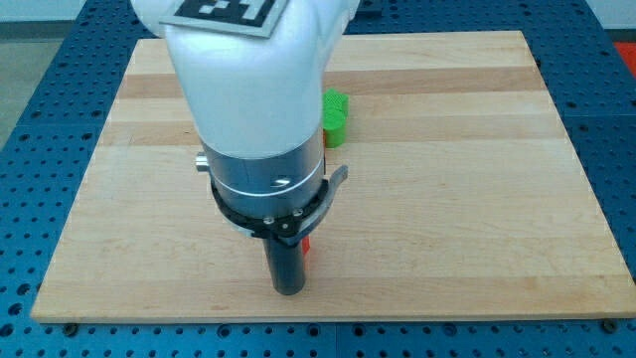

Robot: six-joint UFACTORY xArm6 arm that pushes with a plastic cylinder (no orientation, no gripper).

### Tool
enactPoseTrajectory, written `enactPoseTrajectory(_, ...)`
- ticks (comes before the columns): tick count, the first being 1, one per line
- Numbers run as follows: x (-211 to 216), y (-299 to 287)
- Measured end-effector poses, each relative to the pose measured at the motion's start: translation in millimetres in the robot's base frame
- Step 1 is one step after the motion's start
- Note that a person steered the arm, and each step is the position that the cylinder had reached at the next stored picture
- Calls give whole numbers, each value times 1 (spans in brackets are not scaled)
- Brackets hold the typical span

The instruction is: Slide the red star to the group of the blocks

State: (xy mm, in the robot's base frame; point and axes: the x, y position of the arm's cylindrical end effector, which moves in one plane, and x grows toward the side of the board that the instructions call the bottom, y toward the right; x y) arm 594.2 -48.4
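One red block (306, 247), shape hidden, shows as a sliver touching the right side of my tip (288, 290), near the bench (477, 199) bottom edge; bare wood lies to either side. End effector: plain rod, no jaws. Green round block (336, 116), partly hidden behind the arm (253, 89); a green star shows behind it.

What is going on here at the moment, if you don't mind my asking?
A single robot arm with a straight dark rod is working over a wooden board. My tip sits near the board's bottom edge, with a sliver of a red block showing at the rod's right side; its shape is hidden. A green star and a green round block peek out from behind the arm's body higher up. The arm hides much of the middle, so other blocks may be hidden.
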Motion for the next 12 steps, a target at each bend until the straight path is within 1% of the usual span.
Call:
enactPoseTrajectory(1,-6,-6)
enactPoseTrajectory(2,-7,1)
enactPoseTrajectory(3,-7,31)
enactPoseTrajectory(4,-15,38)
enactPoseTrajectory(6,-25,-5)
enactPoseTrajectory(7,-26,-12)
enactPoseTrajectory(9,-25,-47)
enactPoseTrajectory(10,-30,-48)
enactPoseTrajectory(12,-61,-48)
